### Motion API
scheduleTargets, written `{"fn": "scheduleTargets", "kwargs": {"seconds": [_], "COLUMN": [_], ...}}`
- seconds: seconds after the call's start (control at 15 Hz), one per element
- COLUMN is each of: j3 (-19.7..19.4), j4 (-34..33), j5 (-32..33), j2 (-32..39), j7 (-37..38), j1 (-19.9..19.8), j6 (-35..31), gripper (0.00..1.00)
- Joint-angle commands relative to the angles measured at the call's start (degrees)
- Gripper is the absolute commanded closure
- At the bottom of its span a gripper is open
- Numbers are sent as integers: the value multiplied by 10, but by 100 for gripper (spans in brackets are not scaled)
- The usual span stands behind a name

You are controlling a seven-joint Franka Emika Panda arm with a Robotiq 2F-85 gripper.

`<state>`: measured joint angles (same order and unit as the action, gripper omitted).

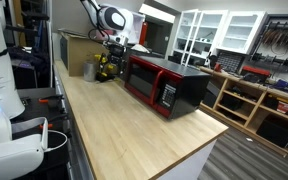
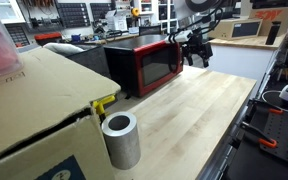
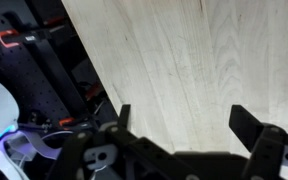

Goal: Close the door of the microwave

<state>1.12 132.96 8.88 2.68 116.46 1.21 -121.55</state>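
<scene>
The microwave (image 1: 167,86) is sitting on the wooden counter (image 1: 134,135), black casing on top, red front facing the open counter. The door (image 2: 152,66) is lying flush with the front in both exterior views, dark window showing, so nothing of the inside is showing. A brown cardboard box (image 2: 34,110) is standing at the counter's end, and its contents are hidden. Just beside it a grey hollow cylinder (image 2: 120,140) is standing upright, open at the top; can't tell if anything is in it. A small yellow item (image 2: 104,103) is poking out between box and microwave, too small to identify.

The gripper (image 2: 197,58) is hanging above the counter near one end of the microwave front; whether it is touching the door is unclear. In the wrist view its fingers (image 3: 246,125) are spread wide apart over bare wood, gripping nothing.

The counter is running long, pale and wood-grained. Behind it white cabinets (image 1: 216,30) and a wooden workbench (image 1: 252,100) are filling the room.
</scene>
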Motion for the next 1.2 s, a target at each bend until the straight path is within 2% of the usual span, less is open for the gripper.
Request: {"fn": "scheduleTargets", "kwargs": {"seconds": [0.0, 0.4, 0.73, 0.87, 1.13], "j3": [-6, -8, -1, -3, -3], "j4": [11, 15, 14, 0, 1], "j5": [-57, -124, -133, -127, -127], "j2": [-43, -96, -138, -119, -119], "j7": [63, 162, 241, 192, 188], "j1": [-1, -15, -30, -30, -31], "j6": [22, 10, -6, 15, 17], "gripper": [0, 0, 0, 0, 0]}}
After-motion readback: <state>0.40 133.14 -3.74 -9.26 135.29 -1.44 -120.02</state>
